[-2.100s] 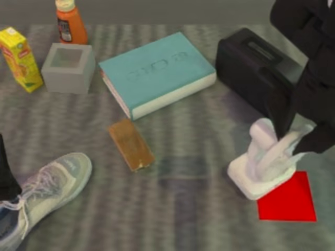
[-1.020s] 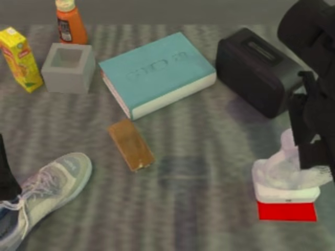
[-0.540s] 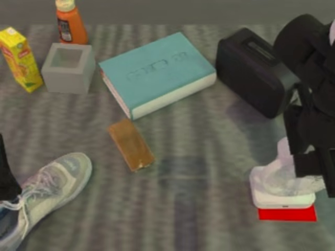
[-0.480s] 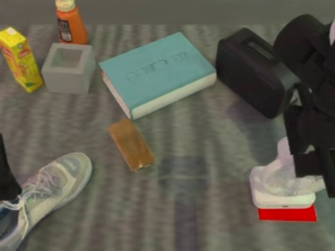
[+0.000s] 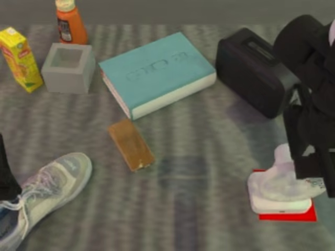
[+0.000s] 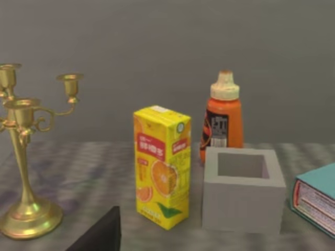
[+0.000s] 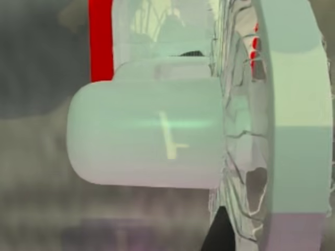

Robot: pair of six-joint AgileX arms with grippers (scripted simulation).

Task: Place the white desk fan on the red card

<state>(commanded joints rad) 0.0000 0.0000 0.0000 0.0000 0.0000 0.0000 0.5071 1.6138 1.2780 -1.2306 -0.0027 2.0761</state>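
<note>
The white desk fan (image 5: 280,185) stands with its base flat on the red card (image 5: 310,214) at the table's front right; only a thin red rim shows around the base. My right gripper (image 5: 309,163) reaches down over the fan and is shut on its round grille cage. In the right wrist view the fan's motor housing (image 7: 152,141) fills the frame, a strip of the red card (image 7: 100,42) lies behind it, and one dark fingertip (image 7: 220,235) presses against the grille. My left arm (image 5: 4,172) is parked at the left edge, gripper open.
A black case (image 5: 256,70) sits just behind the fan. A teal book (image 5: 157,73) and a brown-orange bar (image 5: 131,145) lie mid-table. A shoe (image 5: 47,193), grey box (image 5: 68,67), juice carton (image 5: 20,58), orange bottle (image 5: 70,23) and brass candlestick (image 6: 23,157) are at the left.
My right gripper carried the fan rightward from beside the card to above it, then lowered it. The base now rests on the card and covers most of the red.
</note>
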